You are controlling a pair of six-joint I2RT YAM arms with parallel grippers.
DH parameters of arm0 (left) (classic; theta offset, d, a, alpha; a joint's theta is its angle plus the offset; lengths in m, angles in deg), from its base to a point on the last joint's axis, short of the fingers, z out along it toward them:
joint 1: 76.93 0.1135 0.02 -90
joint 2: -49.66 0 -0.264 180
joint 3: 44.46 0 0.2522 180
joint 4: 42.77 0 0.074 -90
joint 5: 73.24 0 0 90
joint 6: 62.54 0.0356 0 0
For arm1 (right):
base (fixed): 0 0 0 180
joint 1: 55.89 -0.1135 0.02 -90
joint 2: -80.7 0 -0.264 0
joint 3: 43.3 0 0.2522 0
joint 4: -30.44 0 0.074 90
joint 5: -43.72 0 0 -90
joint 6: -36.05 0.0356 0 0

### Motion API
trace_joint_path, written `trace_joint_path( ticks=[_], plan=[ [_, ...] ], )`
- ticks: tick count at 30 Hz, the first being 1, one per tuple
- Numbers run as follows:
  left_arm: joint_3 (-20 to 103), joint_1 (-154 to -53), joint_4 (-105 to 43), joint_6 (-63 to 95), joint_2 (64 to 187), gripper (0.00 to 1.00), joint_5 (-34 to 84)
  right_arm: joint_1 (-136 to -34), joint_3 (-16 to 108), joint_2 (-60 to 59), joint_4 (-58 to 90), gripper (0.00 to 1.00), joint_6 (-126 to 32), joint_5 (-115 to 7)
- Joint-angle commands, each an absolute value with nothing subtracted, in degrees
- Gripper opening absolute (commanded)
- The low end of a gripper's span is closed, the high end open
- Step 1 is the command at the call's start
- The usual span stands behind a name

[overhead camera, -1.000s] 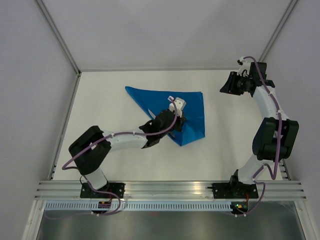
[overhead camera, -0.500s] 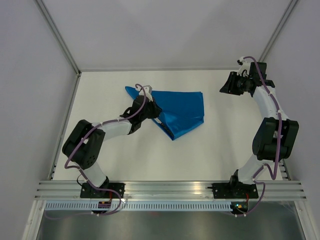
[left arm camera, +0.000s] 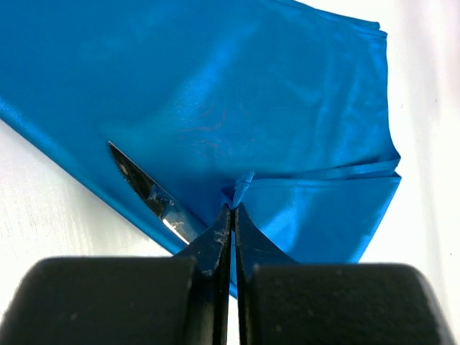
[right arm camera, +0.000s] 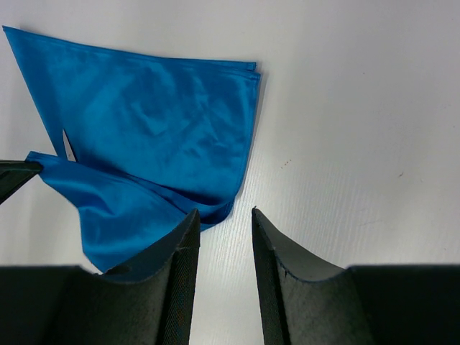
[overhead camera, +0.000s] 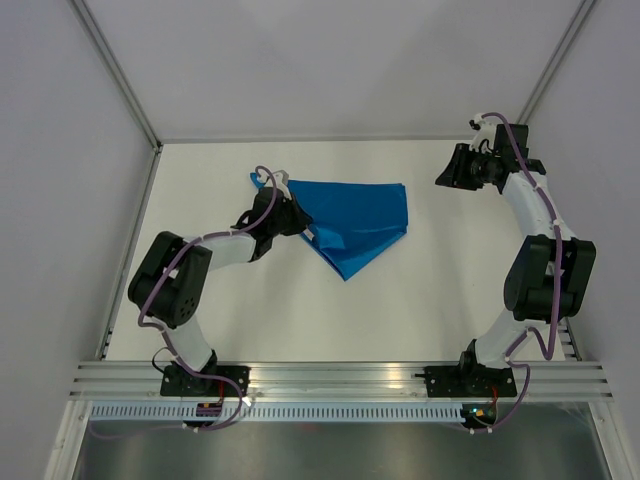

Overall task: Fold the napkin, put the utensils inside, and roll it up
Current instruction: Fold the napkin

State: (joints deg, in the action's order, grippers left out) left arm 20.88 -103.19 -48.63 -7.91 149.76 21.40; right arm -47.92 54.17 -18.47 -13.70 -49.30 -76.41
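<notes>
Lying on the table (overhead camera: 300, 310), the napkin (overhead camera: 365, 210) was folded to a triangle, and the left gripper (left arm camera: 231, 210) had its fingers closed together on a thin pinch of one flap. The right gripper (right arm camera: 224, 215) hung well apart from the cloth, fingers apart and empty. The knife (left arm camera: 147, 192) lay on the cloth just beside the pinch. Such a thin pinch could slip, or the pulled flap could drag the knife askew.
</notes>
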Motion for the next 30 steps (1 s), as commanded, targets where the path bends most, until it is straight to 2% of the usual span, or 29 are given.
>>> trace_joint_path(
  ticks=[1,20,23,24,26,27,30],
  plan=[
    [21.9,-102.1,-49.9,-11.1,150.8,0.02,23.4,-48.4,54.7,-17.6,-12.8,0.41,-49.4,-76.5],
    [21.3,-98.3,-50.9,-12.4,153.3,0.02,26.9,-49.8,54.5,-18.5,-12.8,0.41,-50.2,-75.7],
    [21.1,-97.9,-50.8,-12.9,153.5,0.15,26.8,-49.8,54.5,-18.6,-12.9,0.41,-50.3,-75.7],
    [20.9,-97.8,-51.1,-13.0,153.0,0.28,26.5,-49.8,54.5,-18.6,-12.9,0.41,-50.4,-75.7],
    [20.5,-97.1,-51.5,-12.8,152.1,0.4,26.1,-49.9,54.5,-18.6,-13.1,0.41,-50.4,-75.7],
    [20.5,-97.0,-51.7,-12.6,151.6,0.5,26.2,-49.9,54.5,-18.6,-13.1,0.41,-50.4,-75.8],
    [20.7,-95.5,-51.1,-12.4,149.2,0.57,25.3,-49.9,54.6,-18.6,-13.2,0.41,-50.5,-75.8]
  ],
)
